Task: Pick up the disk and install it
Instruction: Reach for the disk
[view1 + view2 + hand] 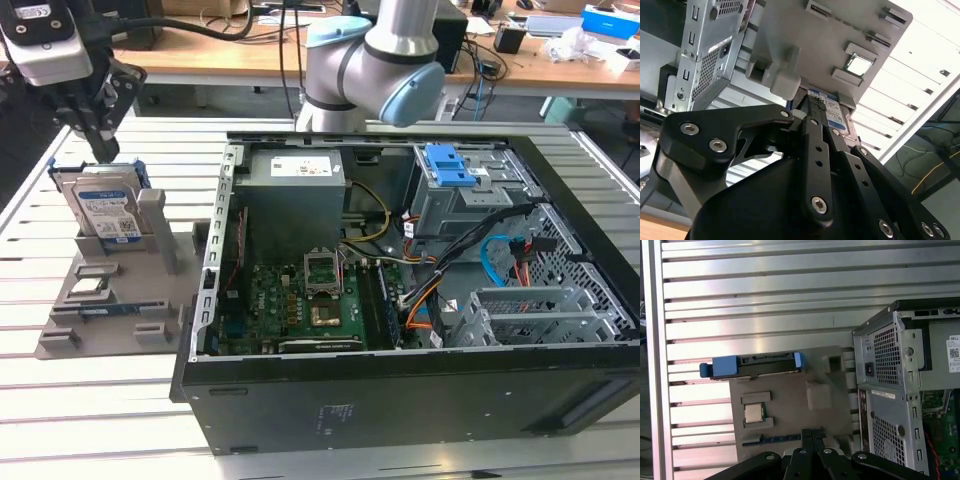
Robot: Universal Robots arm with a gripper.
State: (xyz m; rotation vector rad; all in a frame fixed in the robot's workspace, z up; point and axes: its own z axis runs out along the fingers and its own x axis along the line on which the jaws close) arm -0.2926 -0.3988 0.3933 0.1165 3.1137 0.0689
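Note:
The disk (105, 210) stands on edge in a slot of a grey holder (110, 300) on the slatted table, at the exterior view's left. It is a silver drive with a white-and-blue label and a blue frame. My gripper (103, 150) hangs just above its top edge, shut, with nothing between the fingers. In the second wrist view the black fingers (812, 145) point at the disk (827, 107) close below them. The first wrist view shows the disk (757, 365) edge-on, and my gripper (812, 432) over the holder (790, 390).
An open computer case (400, 400) lies beside the holder at the exterior view's right. Inside it are a motherboard, cables and a drive cage with a blue latch (447, 165). The holder also carries a processor chip (88, 288) and a memory stick (110, 312).

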